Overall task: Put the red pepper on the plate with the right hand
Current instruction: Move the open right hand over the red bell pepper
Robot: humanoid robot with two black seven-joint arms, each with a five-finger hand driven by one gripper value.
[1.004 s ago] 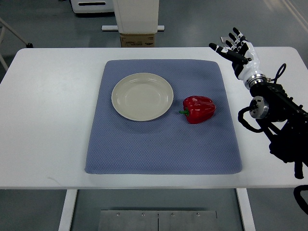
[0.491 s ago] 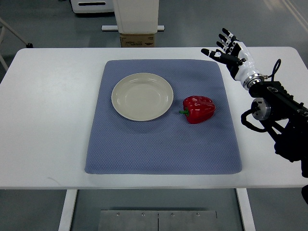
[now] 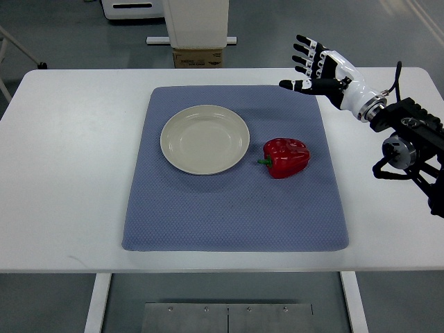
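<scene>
One red pepper [image 3: 286, 157] beside plate [image 3: 205, 139]; right hand [image 3: 320, 68] spread.

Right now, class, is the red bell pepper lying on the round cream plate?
No, the red bell pepper lies on the blue mat beside the round cream plate.

Bare mat [image 3: 305, 125] apparently separates right hand [image 3: 320, 68] from red pepper [image 3: 286, 157].
</scene>
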